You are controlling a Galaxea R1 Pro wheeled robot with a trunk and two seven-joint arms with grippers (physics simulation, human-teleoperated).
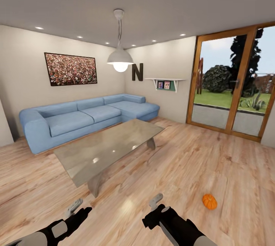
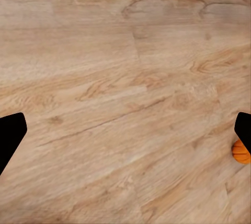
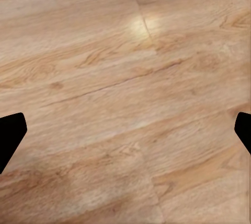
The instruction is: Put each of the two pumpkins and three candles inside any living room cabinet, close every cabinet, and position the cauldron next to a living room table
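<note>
Left arm: enters at 7 o'clock of the head view, forearm angled up toward centre; left claw (image 1: 74, 207) held over bare wooden floor (image 1: 198, 162), fingers spread apart, released, grasping nothing. In the left wrist view its dark fingertips (image 2: 11, 135) stand wide at either edge above floorboards.

Sofa (image 1: 84, 118): blue, L-shaped, at 9 to 11 o'clock against the wall, below a framed picture (image 1: 70, 69).

Coffee table (image 1: 110, 144): low, long, glossy grey-brown top, at centre, just in front of the sofa.

Pendant lamp (image 1: 120, 60): white, lit, at 12 o'clock.

Wall letter (image 1: 137, 72): dark capital "N", beside a small shelf (image 1: 168, 83).

Right arm: rises from 5 o'clock; right claw (image 1: 156, 202) likewise spread, released, empty, over floor.

Pumpkin (image 1: 209, 201): orange, on the floor at 4 o'clock, near the right claw, apart from it.

Glass doors (image 1: 233, 85): wood-framed, at 2 o'clock.
</note>
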